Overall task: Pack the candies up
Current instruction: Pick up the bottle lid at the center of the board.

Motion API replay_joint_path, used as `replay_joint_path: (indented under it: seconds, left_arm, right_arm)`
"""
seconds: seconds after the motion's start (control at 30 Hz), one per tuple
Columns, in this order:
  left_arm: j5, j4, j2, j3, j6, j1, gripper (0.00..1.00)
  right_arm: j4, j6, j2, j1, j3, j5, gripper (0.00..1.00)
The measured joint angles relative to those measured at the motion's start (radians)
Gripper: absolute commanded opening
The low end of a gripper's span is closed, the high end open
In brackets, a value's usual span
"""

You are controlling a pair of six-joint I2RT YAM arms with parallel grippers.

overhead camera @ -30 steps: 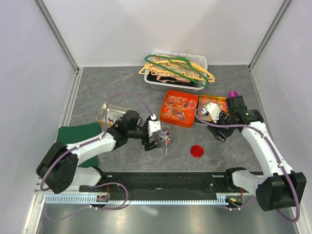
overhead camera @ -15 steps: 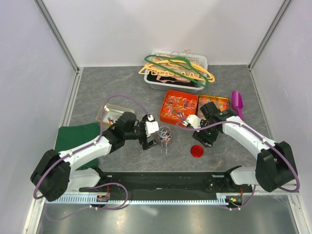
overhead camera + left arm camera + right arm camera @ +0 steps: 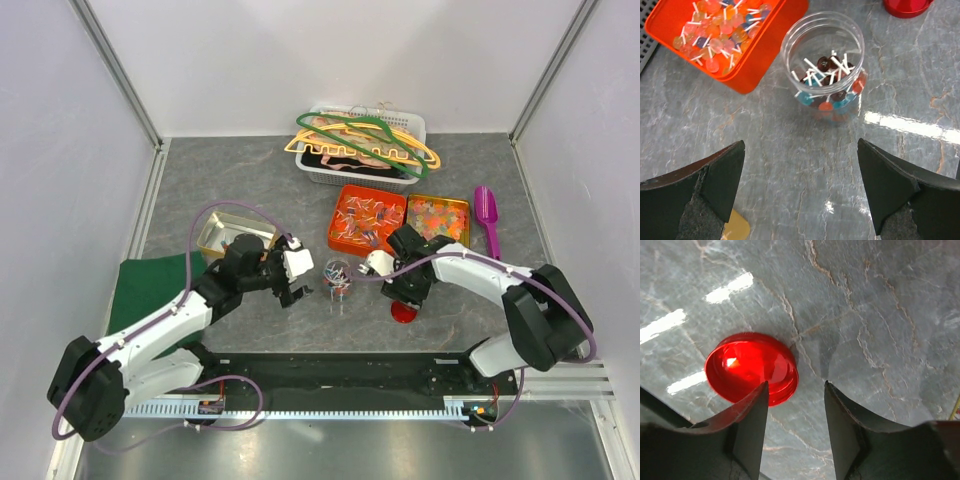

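A clear glass jar (image 3: pixel 337 273) (image 3: pixel 822 55) stands open at mid-table, with candies (image 3: pixel 826 75) in its bottom. More candies (image 3: pixel 366 214) fill the orange tray (image 3: pixel 340 243) (image 3: pixel 767 52) behind it. My left gripper (image 3: pixel 294 277) (image 3: pixel 800 146) is open wide, a little to the left of the jar and not touching it. The red lid (image 3: pixel 404 312) (image 3: pixel 751 367) lies upside down on the table. My right gripper (image 3: pixel 398 292) (image 3: pixel 795 385) hovers open just over it; its left finger overlaps the lid's edge and the gap holds nothing.
A yellow tin (image 3: pixel 438 217) of sweets sits right of the orange tray, and a purple scoop (image 3: pixel 487 215) lies beside it. A white basket (image 3: pixel 412 125) of coat hangers stands at the back. A metal tin (image 3: pixel 218 235) and a green cloth (image 3: pixel 150 282) are at the left.
My right arm swung from the yellow tin down to the red lid, left the purple scoop on the table, and its jaws narrowed. My left gripper drew back leftward off the jar.
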Motion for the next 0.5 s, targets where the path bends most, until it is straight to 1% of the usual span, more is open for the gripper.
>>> replay_joint_path:
  seconds: [0.1,0.13,0.2,0.23,0.4,0.5]
  left_arm:
    - [-0.002,-0.017,-0.014,0.0,0.002,0.011,1.0]
    - [-0.002,-0.022,-0.017,0.0,0.002,0.013,1.0]
    - [-0.002,-0.033,-0.019,0.0,0.002,0.015,1.0]
    - [-0.002,-0.037,-0.021,0.0,0.002,0.015,1.0]
    - [-0.002,-0.063,-0.028,0.004,0.002,0.021,1.0]
    - [0.001,-0.116,-0.028,0.043,0.004,0.021,1.0]
  right_arm:
    - [0.032,0.013,0.02,0.009,-0.014,0.018,0.42]
    - [0.035,0.021,0.026,0.013,-0.015,0.021,0.3]
    - [0.037,0.033,0.026,0.023,-0.015,0.031,0.15]
    - [0.04,0.033,0.027,0.028,-0.015,0.04,0.01]
    - [0.053,0.055,0.026,0.047,-0.015,0.078,0.0]
    - [0.058,0.061,0.009,0.048,-0.016,0.106,0.0]
